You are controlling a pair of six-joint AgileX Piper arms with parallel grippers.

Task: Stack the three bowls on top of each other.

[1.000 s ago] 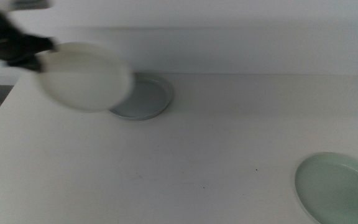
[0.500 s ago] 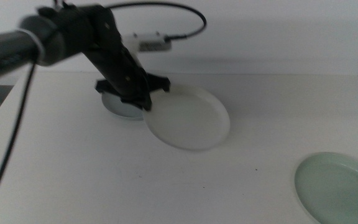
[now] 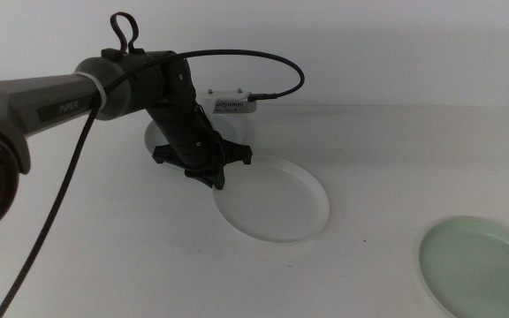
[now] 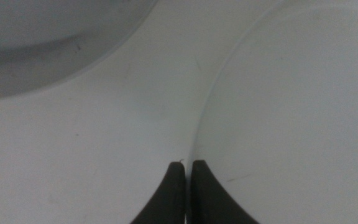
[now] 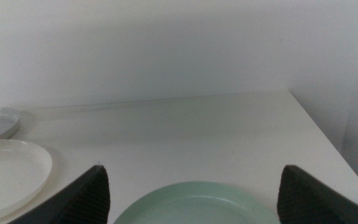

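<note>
My left gripper [image 3: 216, 177] is shut on the back-left rim of the white bowl [image 3: 277, 201], which sits low at the middle of the table. In the left wrist view the jaws [image 4: 188, 167] pinch that rim, with the white bowl [image 4: 291, 112] on one side and the grey-blue bowl [image 4: 36, 37] on the other. The grey-blue bowl [image 3: 154, 138] lies at the back left, mostly hidden behind the arm. The pale mint green bowl [image 3: 484, 263] lies at the front right. My right gripper [image 5: 192, 169] is open, just short of the mint bowl [image 5: 194, 202].
The left arm's cable [image 3: 263, 62] loops above the back of the table. A small white box [image 3: 232, 108] is mounted on the left arm, at the end of the cable. The table's right edge [image 5: 316, 130] is close to the mint bowl.
The left arm has carried the white bowl from the back left, over the grey-blue bowl, rightward and down to the table's middle. The mint bowl has not moved.
</note>
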